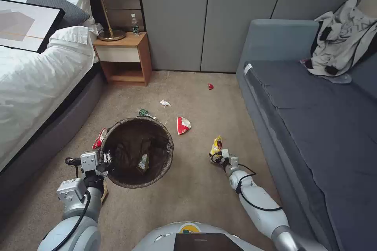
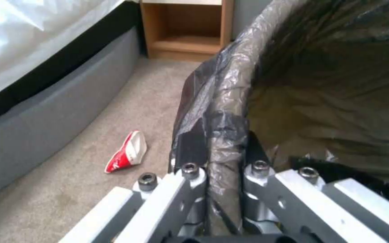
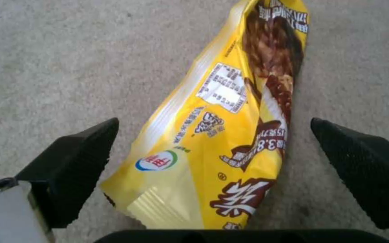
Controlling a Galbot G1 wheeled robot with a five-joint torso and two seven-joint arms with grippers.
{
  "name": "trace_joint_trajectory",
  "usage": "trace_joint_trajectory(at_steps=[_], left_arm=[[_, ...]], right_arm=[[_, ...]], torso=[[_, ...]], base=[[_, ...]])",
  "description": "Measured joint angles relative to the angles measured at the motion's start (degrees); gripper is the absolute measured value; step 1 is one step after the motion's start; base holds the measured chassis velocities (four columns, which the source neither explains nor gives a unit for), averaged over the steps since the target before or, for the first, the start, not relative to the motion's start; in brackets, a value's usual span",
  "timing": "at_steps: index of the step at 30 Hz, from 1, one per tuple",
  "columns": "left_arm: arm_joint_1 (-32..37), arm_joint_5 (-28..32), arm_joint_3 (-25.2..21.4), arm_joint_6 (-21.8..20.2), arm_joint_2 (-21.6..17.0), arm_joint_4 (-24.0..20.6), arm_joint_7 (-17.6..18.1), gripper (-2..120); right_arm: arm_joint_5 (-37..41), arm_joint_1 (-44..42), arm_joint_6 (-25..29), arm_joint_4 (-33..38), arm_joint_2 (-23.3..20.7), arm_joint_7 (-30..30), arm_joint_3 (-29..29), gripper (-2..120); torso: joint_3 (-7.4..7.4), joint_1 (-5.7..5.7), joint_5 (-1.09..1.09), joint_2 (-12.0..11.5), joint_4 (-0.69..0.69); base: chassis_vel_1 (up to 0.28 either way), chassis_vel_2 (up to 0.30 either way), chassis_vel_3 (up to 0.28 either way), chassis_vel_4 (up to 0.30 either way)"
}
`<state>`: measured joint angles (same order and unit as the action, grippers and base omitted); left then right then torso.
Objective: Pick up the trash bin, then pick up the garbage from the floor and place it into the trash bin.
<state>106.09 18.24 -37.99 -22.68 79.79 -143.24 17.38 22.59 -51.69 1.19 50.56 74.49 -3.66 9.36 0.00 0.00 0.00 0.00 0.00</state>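
- Bedroom carpet between a white-sheeted bed and a grey sofa, litter scattered across it — a two-armed robot at work in the middle.
- Left gripper clenched on the near-left rim of the trash bin, one finger outside and one inside the dark bag liner, as the left wrist view shows at the pinched rim.
- The bin sits toward the bed side of the carpet, mouth open to the head camera, a pale scrap lying inside it.
- Right gripper low over the carpet near the sofa's front edge, released — its black fingers spread wide on either side of a yellow snack wrapper, not touching it.
- The wrapper lies flat on the carpet between the fingers, its far end pointing away from the robot.
- Red-and-white wrapper just beyond the bin's far-right rim; another on the carpet between bin and bed.
- Small green-labelled bottle touching or just beside the bin's far rim; a white tissue a little farther on.
- Red scrap well apart, close to the grey wall panels.
- Wooden nightstand in the corner by the bed.
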Motion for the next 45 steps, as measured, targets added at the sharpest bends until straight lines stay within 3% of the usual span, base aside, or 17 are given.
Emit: trace_joint_trajectory(at_steps=[7, 9, 11, 14, 18, 21, 25, 33, 41, 43, 45], left_arm=[[-0.12, -0.02, 0.07, 0.0, 0.04, 0.0, -0.06, 3], [-0.22, -0.05, 0.18, 0.0, 0.17, 0.0, -0.09, 3], [-0.23, -0.05, 0.18, 0.0, 0.17, 0.0, -0.09, 3], [-0.31, -0.06, 0.16, 0.03, 0.16, 0.0, -0.12, 3], [-0.33, -0.07, 0.14, 0.04, 0.14, 0.0, -0.12, 3], [-0.51, -0.05, 0.12, 0.06, 0.04, 0.0, -0.13, 3], [-0.62, -0.03, 0.12, 0.06, -0.04, 0.0, -0.14, 3], [-0.9, -0.01, 0.21, 0.18, 0.02, 0.0, -0.2, 3], [-0.97, 0.02, 0.23, 0.18, -0.05, 0.0, -0.22, 3], [-0.93, 0.1, 0.15, 0.18, -0.2, 0.0, -0.22, 3], [-0.95, 0.12, 0.15, 0.18, -0.25, 0.0, -0.22, 3]], right_arm=[[-0.06, 0.37, 0.47, -1.0, 0.21, -0.31, -0.01, 97], [-0.06, 0.58, 0.51, -1.31, 0.4, -0.54, -0.01, 87], [-0.06, 0.6, 0.52, -1.34, 0.41, -0.56, -0.01, 85], [-0.06, 1.03, 0.76, -2.15, 0.79, -0.77, -0.01, 65], [-0.05, 1.18, 1.02, -2.53, 0.85, -0.81, 0.04, 57], [0.03, 1.26, 1.35, -2.86, 0.87, -0.82, 0.13, 39], [0.09, 1.26, 1.51, -2.88, 0.83, -0.82, 0.17, 32], [0.11, 0.69, 2.18, -2.28, 0.58, -0.44, 0.24, 0], [0.03, -1.92, 2.29, 3.96, -1.37, 0.12, 0.41, 0], [-0.02, -4.23, 1.83, 11.68, -3.35, 0.33, 0.57, 0], [-0.04, -5.14, 1.46, 14.71, -4.22, 0.33, 0.58, 0]], torso=[[0.0, 0.0, 0.0, 0.0, 0.0], [0.0, 0.0, 0.0, 0.0, 0.0], [0.0, 0.0, 0.0, 0.0, 0.0], [0.0, 0.0, 0.0, 0.0, 0.0], [0.0, 0.0, 0.0, 0.0, 0.0], [0.0, 0.0, 0.0, 0.0, -0.01], [0.0, 0.0, 0.0, 0.0, 0.0], [0.0, 0.0, 0.01, 0.0, 0.0], [0.0, 0.0, 0.01, 0.0, 0.0], [0.0, 0.0, 0.01, 0.0, 0.0], [0.0, 0.0, 0.0, 0.0, 0.0]], base=[[0.0, 0.0, 0.0, 0.0], [0.0, 0.0, 0.0, 0.0], [0.0, 0.0, 0.0, 0.0], [0.0, 0.0, 0.0, 0.0], [0.0, 0.0, 0.0, 0.0], [0.0, 0.0, 0.0, 0.0], [0.0, 0.0, 0.0, 0.0], [0.0, 0.0, 0.0, 0.0], [0.0, 0.0, 0.0, 0.0], [0.0, 0.0, 0.0, 0.0], [0.0, 0.0, 0.0, 0.0]])
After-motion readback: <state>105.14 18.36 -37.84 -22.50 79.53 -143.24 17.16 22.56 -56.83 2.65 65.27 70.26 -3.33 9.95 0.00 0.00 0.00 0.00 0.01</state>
